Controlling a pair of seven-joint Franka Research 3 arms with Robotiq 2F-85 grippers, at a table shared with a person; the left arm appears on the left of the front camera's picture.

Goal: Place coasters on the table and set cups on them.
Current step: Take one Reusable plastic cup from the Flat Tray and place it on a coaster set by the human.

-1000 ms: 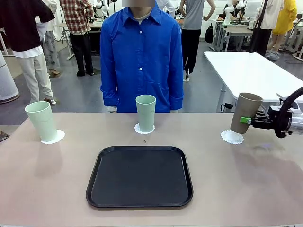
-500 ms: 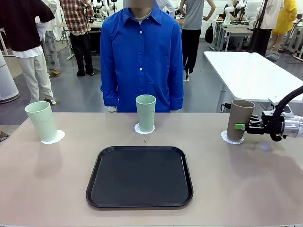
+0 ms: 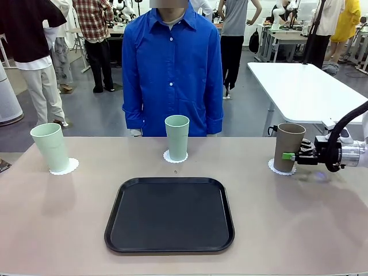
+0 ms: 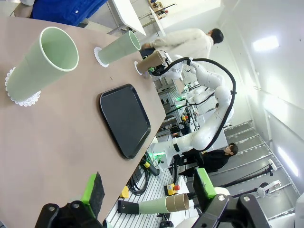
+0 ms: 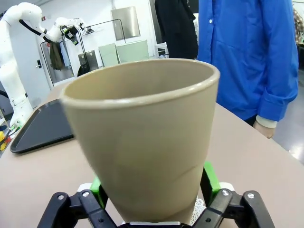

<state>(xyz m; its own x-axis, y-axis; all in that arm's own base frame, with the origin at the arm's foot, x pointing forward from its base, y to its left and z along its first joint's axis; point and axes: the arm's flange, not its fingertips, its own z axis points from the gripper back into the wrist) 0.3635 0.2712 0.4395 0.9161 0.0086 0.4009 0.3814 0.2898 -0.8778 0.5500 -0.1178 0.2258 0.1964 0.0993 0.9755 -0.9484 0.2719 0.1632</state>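
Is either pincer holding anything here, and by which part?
Right pincer brackets the brown cup at its lower body; a firm hold cannot be told. Left pincer holds nothing.

tabletop [image 3: 57, 230]: tray [image 3: 169, 214] at near centre | three cups, each standing on a coaster, in a row behind the tray | left cup [image 3: 50, 147] on left coaster [image 3: 64, 167] | middle cup [image 3: 176, 137] on middle coaster [image 3: 175, 157], before the person [image 3: 171, 69] | right cup [image 3: 287, 147] on right coaster [image 3: 280, 167], right gripper [image 3: 296, 156] just beside it on its right

Matt plastic cups [image 3: 176, 137] — lacy paper coasters [image 3: 63, 167]
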